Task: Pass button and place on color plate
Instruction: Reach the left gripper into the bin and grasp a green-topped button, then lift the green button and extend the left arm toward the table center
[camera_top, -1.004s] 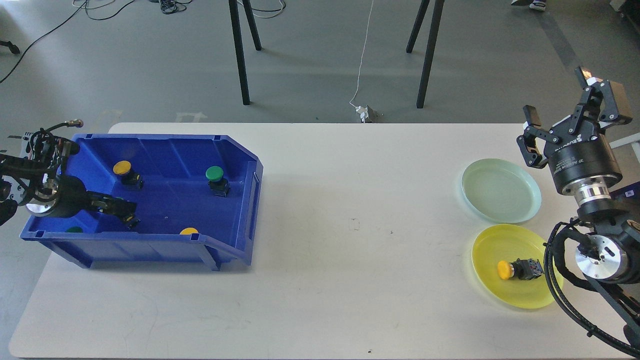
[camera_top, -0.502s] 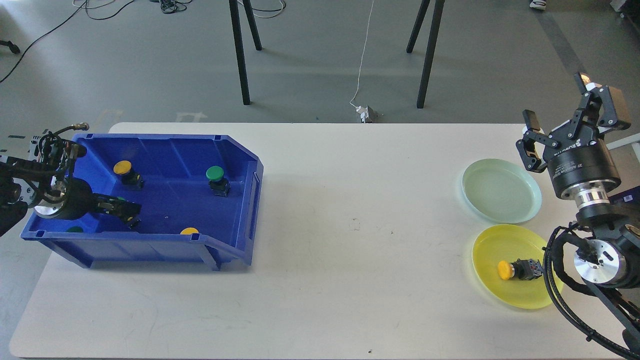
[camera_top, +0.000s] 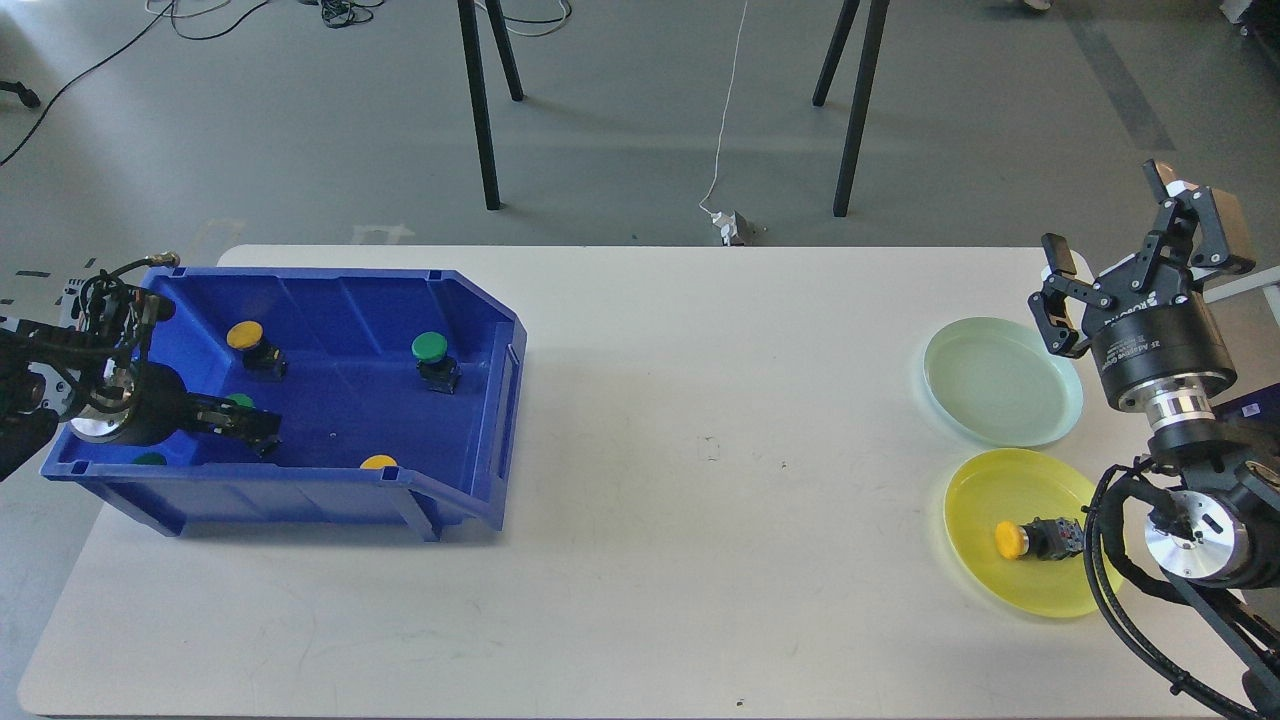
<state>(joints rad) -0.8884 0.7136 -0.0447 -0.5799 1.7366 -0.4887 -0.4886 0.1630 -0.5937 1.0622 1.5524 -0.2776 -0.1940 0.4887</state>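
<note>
My left gripper reaches into the blue bin from the left, low over its floor. Its dark fingers lie against a green button; I cannot tell whether they grip it. The bin also holds a yellow button, a green button, and two more half hidden by the front wall, a yellow one and a green one. My right gripper is open and empty, raised behind the pale green plate. The yellow plate holds a yellow button.
The white table spans the view between the bin on the left and the two plates on the right. My right arm's elbow and cables sit beside the yellow plate. Black stand legs rise beyond the far edge.
My left wrist has shifted slightly down inside the bin, and a green cap now shows beside its fingers. My right gripper has drifted slightly left, still open.
</note>
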